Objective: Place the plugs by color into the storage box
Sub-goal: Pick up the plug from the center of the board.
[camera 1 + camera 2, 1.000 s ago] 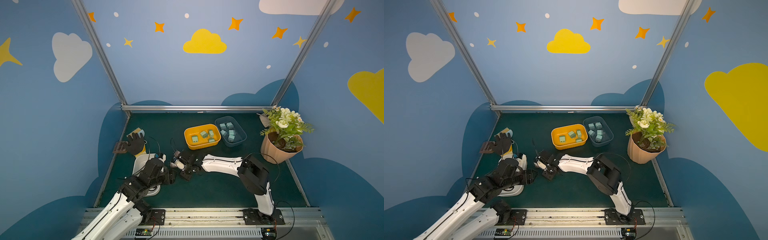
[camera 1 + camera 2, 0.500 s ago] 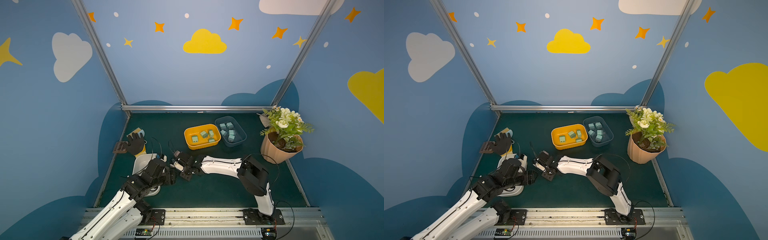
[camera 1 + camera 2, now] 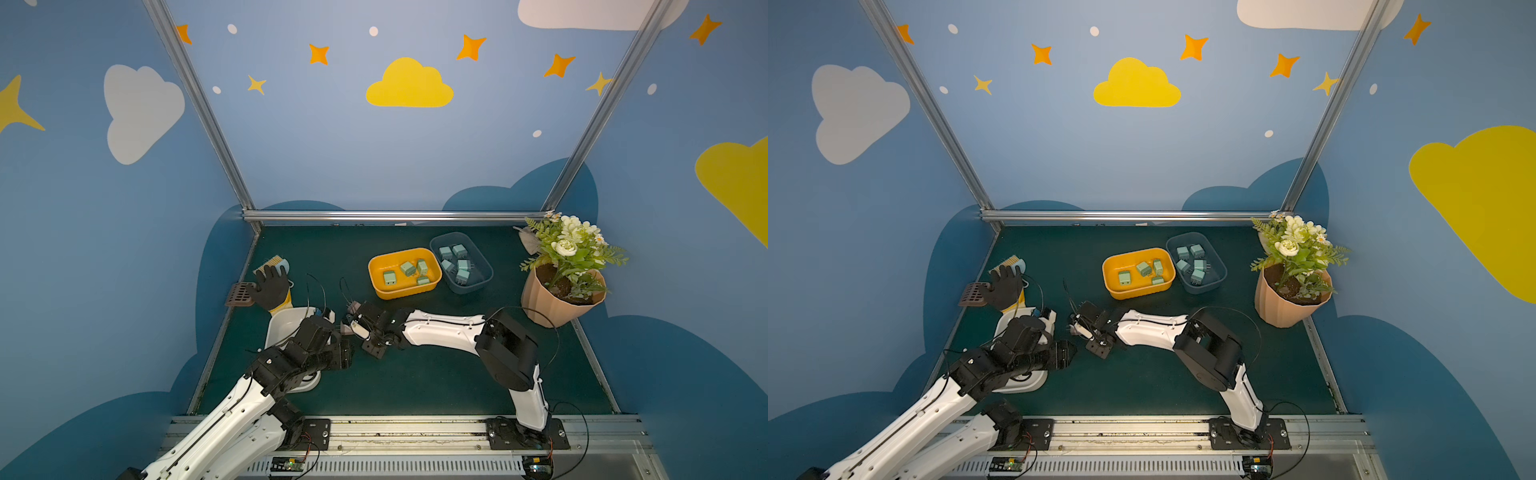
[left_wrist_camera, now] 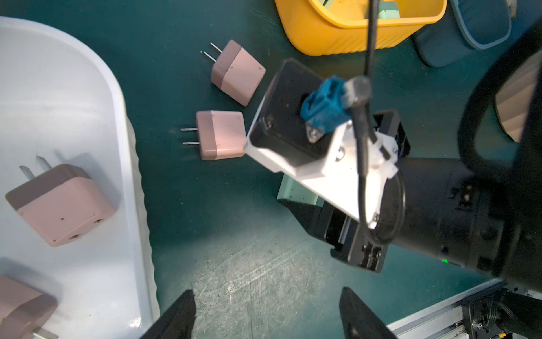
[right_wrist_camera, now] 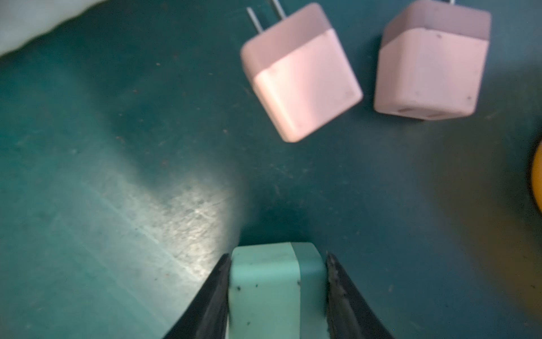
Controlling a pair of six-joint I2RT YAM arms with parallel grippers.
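In the right wrist view my right gripper [image 5: 277,256] is shut on a light green plug [image 5: 275,287], held just above the green mat. Two pink plugs [image 5: 302,79] [image 5: 431,61] lie on the mat ahead of it. The left wrist view shows my left gripper [image 4: 267,293] open over bare mat beside the white tray [image 4: 73,102], which holds two pink plugs [image 4: 61,205] [image 4: 20,305]. In both top views the yellow box [image 3: 376,282] holds several green plugs [image 3: 407,268] and the blue box [image 3: 484,274] holds several teal plugs [image 3: 459,251]. The two grippers [image 3: 353,326] [image 3: 345,357] sit close together.
A potted plant [image 3: 557,303] stands at the right edge. A black glove [image 3: 272,286], a brush [image 3: 272,262] and a brown grid piece [image 3: 241,293] lie at the left behind the tray. Metal rails border the mat.
My right gripper's jaws have narrowed onto the green plug. The left gripper has dipped slightly, still open.
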